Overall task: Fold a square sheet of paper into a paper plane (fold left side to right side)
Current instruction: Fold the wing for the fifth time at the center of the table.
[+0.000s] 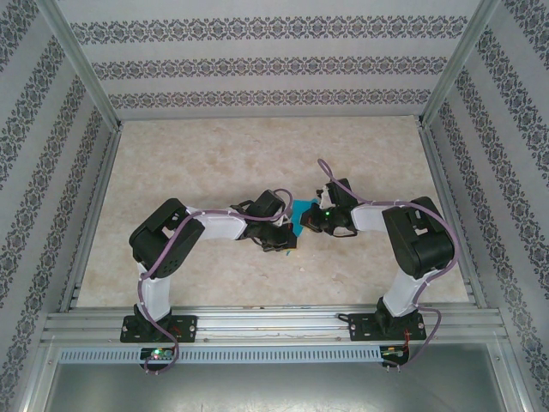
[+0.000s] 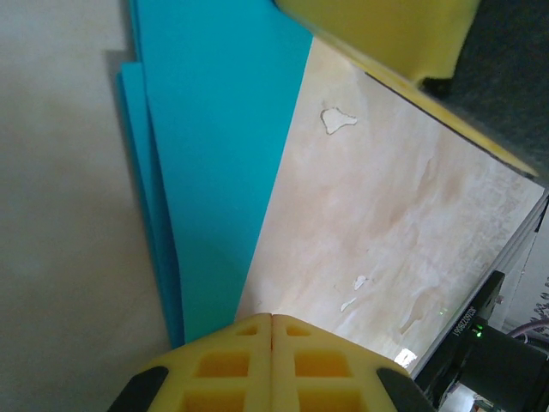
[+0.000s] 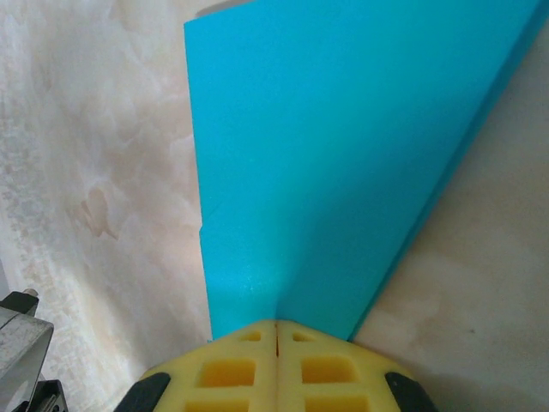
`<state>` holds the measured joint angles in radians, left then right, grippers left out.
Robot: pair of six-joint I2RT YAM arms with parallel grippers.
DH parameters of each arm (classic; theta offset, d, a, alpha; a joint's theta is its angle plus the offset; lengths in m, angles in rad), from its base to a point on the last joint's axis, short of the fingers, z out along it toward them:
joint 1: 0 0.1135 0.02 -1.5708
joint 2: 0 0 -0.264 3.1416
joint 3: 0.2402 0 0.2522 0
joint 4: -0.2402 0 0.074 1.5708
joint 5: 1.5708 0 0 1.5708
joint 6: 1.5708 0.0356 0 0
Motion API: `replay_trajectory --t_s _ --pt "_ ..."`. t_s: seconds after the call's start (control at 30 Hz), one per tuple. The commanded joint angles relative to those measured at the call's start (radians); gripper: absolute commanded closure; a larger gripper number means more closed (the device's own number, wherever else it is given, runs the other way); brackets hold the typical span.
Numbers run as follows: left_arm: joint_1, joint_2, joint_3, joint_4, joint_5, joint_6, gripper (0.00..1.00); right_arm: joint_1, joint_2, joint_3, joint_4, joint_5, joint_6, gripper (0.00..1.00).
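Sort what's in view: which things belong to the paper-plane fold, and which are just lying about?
Job: teal paper, partly folded; right tool, shut on it; left tool, shut at its edge.
Just there: table; patterned walls; metal frame.

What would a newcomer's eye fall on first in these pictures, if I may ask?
The bright folded teal paper stands out at once, at the middle of the pale marbled table. The right claw is shut on its narrowing end, and the left claw, also shut, meets the paper from the other side. Around the table rise patterned walls.
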<state>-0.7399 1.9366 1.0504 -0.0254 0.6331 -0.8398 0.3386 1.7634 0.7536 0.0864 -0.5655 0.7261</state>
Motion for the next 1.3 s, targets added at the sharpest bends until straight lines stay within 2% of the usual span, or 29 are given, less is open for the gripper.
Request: replay_trajectory --t_s 0.0,0.8,1.27 --pt "-0.008 0.027 -0.023 0.012 0.018 -0.016 1.0 0.019 0.088 -0.038 -0.152 0.151 -0.03 1.0" --pt "-0.067 0.001 -0.136 0.061 0.01 -0.068 1.0 0.02 0.105 -0.019 -0.196 0.176 -0.042 1.0" --pt "-0.09 -0.054 -0.2 0.023 0.013 -0.062 1.0 0.019 0.113 -0.008 -0.209 0.174 -0.047 1.0"
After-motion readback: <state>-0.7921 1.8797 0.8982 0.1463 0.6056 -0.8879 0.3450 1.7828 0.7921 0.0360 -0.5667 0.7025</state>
